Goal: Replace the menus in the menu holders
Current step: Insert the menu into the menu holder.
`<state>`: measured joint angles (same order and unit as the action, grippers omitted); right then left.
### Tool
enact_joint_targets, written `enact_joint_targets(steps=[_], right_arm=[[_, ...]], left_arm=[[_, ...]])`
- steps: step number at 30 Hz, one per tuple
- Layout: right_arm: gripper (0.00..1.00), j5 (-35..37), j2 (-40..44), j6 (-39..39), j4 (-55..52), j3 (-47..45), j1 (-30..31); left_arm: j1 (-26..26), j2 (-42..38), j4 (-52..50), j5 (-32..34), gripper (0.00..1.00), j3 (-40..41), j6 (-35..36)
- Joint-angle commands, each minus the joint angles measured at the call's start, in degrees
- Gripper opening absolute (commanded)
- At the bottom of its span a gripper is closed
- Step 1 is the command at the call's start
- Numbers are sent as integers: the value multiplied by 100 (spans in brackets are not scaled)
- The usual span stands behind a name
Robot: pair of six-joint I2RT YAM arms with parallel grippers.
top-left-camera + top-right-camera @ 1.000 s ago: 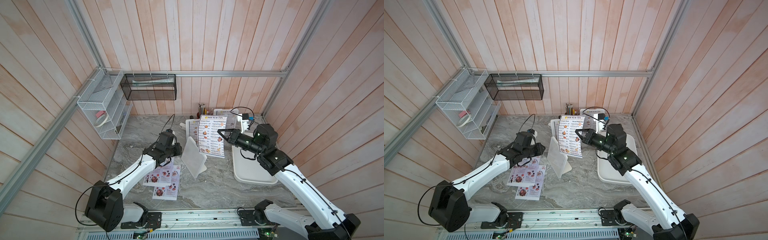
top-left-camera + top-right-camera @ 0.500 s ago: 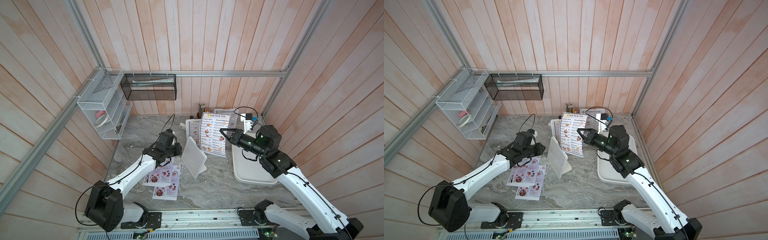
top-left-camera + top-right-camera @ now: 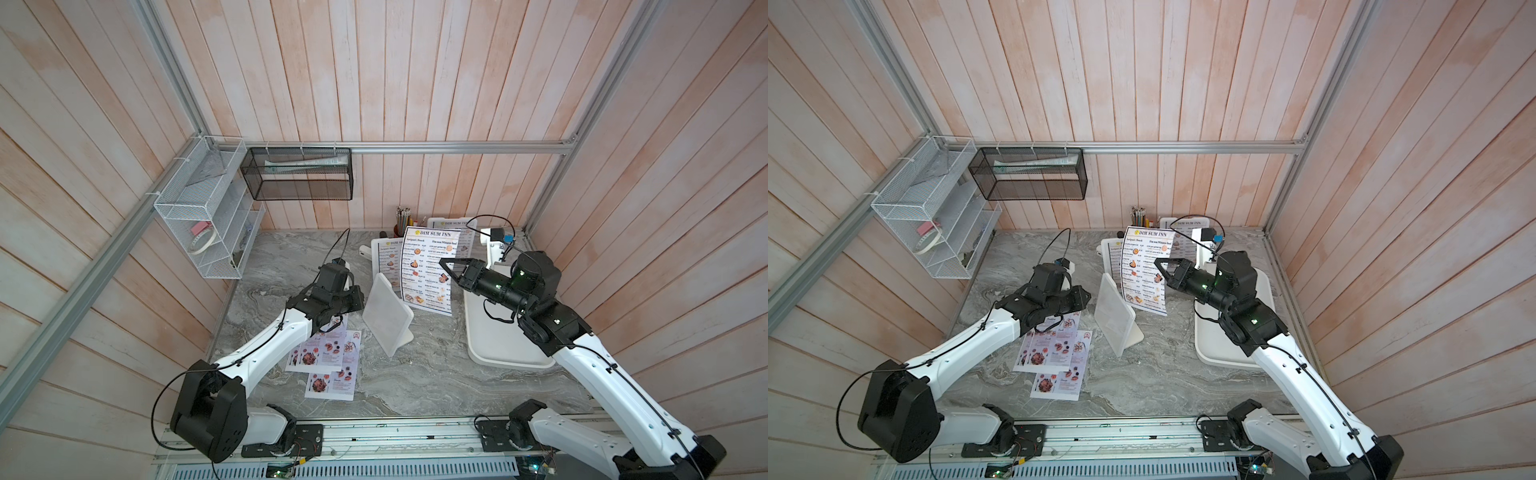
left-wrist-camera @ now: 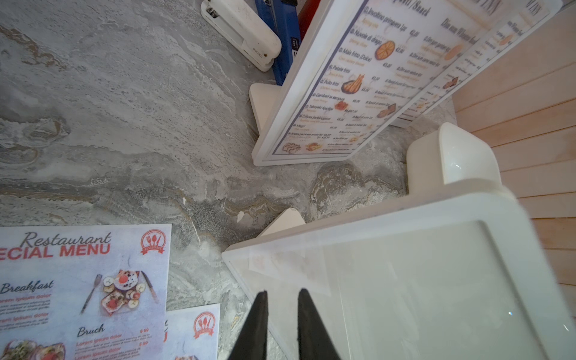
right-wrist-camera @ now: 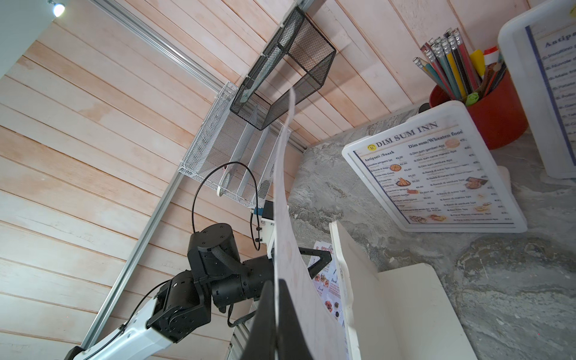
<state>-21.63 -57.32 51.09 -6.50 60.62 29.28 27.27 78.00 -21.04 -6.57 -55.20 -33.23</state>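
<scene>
Grey swirly table (image 3: 415,382), plain white menu holder (image 3: 386,316), white Dim Sum Inn menu (image 3: 415,257) with blue edge and yellow badge behind the holder, red-titled Special Menu sheets (image 3: 324,353) beside the holder, red pencil cup (image 5: 498,118), pale pink plank walls (image 3: 415,83)

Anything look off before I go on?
The Dim Sum Inn sheet pinched in the right gripper bows sideways rather than hanging flat, beside the empty holder. Two Special Menu sheets lie askew on the table.

Bright even light, soft shadows, wide-angle edge bending, blurred close wrist foregrounds
</scene>
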Motion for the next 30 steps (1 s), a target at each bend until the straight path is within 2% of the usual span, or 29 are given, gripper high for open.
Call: enact_joint_targets(steps=[1, 30], right_arm=[[0, 90, -19, -97, -52, -85, 40], [0, 141, 131, -130, 99, -182, 32]], left_arm=[[-29, 47, 91, 50, 21, 31, 1], [-31, 121, 99, 26, 20, -41, 13]])
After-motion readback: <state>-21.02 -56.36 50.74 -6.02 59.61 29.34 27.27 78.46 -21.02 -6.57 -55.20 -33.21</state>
